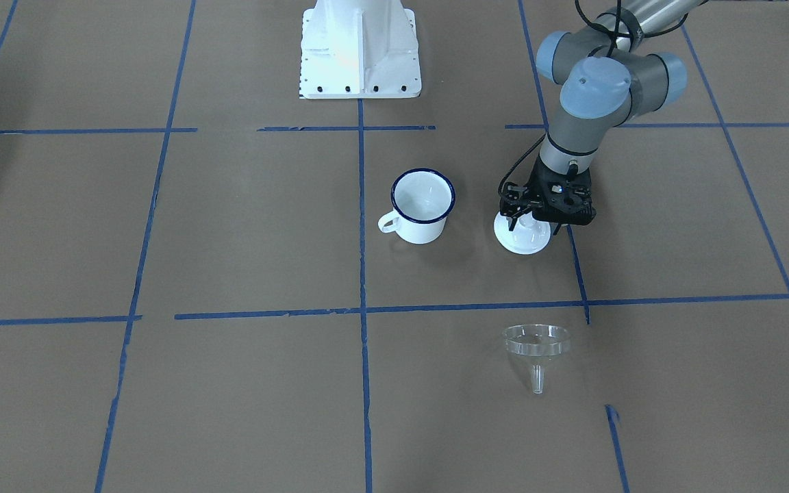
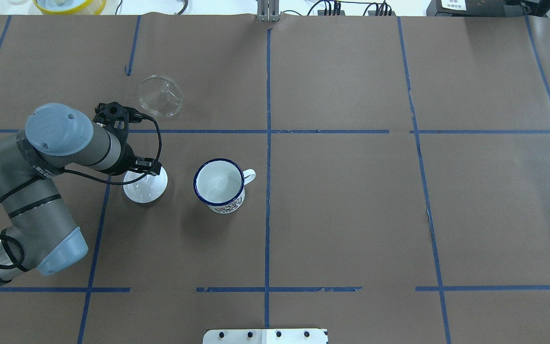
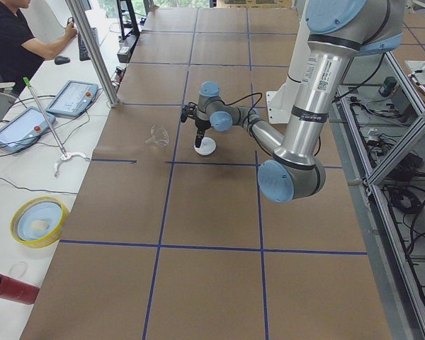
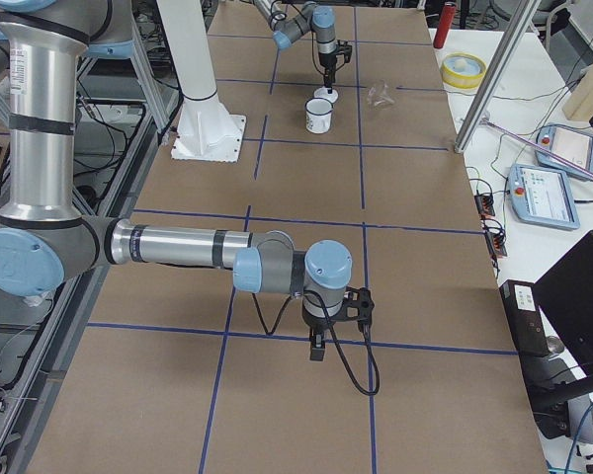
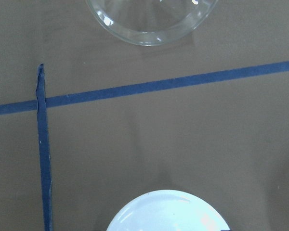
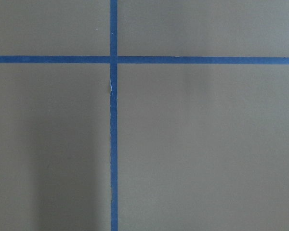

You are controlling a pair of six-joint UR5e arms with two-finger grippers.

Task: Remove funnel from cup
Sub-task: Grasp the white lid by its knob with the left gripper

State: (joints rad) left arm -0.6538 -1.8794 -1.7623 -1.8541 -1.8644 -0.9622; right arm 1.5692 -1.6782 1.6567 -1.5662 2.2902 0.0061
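**A:** Start nearest the robot. What stands there?

**B:** On the brown paper-covered counter (image 2: 351,215), which is crossed by blue tape lines (image 2: 268,143), a small white enamel cup with a dark blue rim and a loop handle (image 2: 219,184) stands upright. Its handle points right. Just to its left, with a strip of paper between them, lies a round white lid (image 2: 145,188).

**A:** And the left hand?

**B:** The left hand (image 1: 533,226) hangs straight down, close over that lid. Overhead, its fingers show beside the wrist. From the front they are dark against a dark body, but they are spread.

**A:** Where is the funnel?

**B:** Out of the cup. The clear round-mouthed funnel with a short spout (image 2: 159,95) lies tipped on its side farther out, beyond a tape line. It is far-left of the cup and well apart from it, with its spout pointing away from the robot.

**A:** Room to move?

**B:** Right of the cup the paper runs on across taped squares to the counter's edge.

**A:** Does any view add something?

**B:** Overhead shows a print on the cup's near side, which the front view does not. The left wrist view cuts off the funnel's rim at its top edge and the lid at its bottom edge.

**A:** The right hand?

**B:** The right hand (image 4: 317,348) shows only in the right side view, well above the counter and well apart from everything. I cannot tell whether it is spread or pressed together. Its own wrist view shows only a tape crossing.
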